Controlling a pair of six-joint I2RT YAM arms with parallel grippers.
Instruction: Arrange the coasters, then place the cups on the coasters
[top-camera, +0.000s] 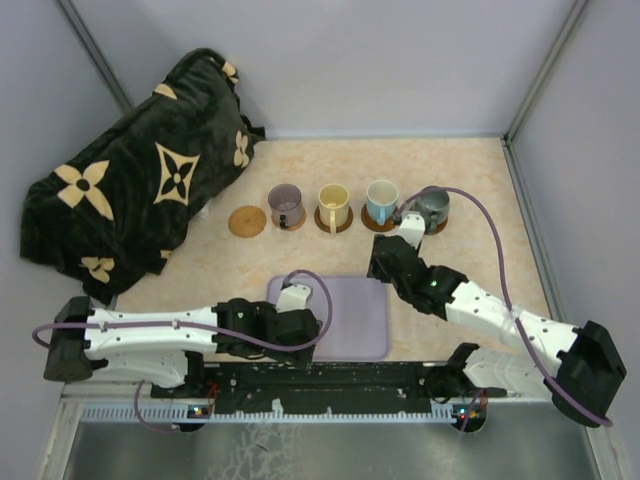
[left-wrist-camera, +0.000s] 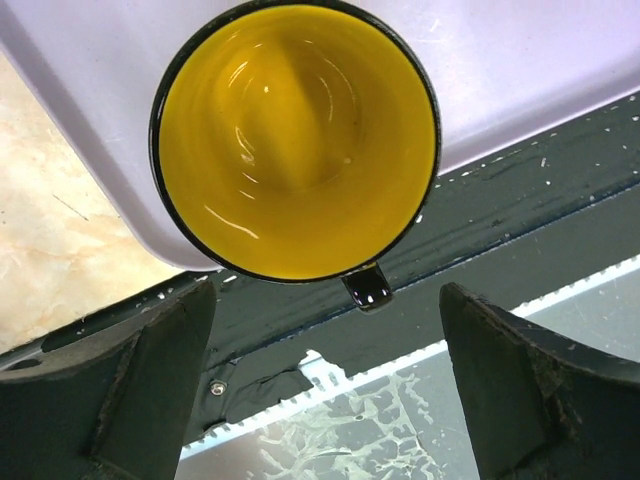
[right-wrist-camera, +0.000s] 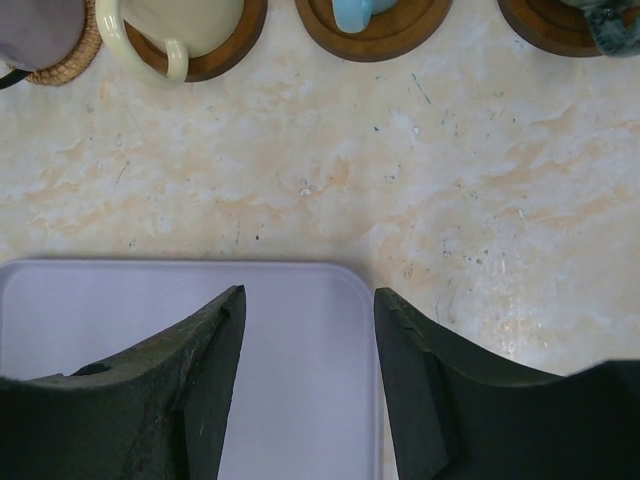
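Trouble may come from the yellow cup. It stands right at the rim of the lavender tray, just in front of the left end effector. Its little handle points back at the gap between the two fingers. If the fingers shut on the handle alone, the shiny cup could swing, slip or tip. A push from one side could slide it off the tray rim.

The ride could go wrong too. The empty light coaster lies far ahead of that end effector and a bit to its left, close beside the purple cup. A cup set down crooked could bump the purple cup or land half off the coaster.

The left end effector is spread as wide as it goes. It holds nothing and touches nothing; the yellow cup is near but apart from both fingers.

The right end effector is spread about halfway and is empty. It hangs over the tray's corner and the bare table, with the row of filled coasters well ahead of it.
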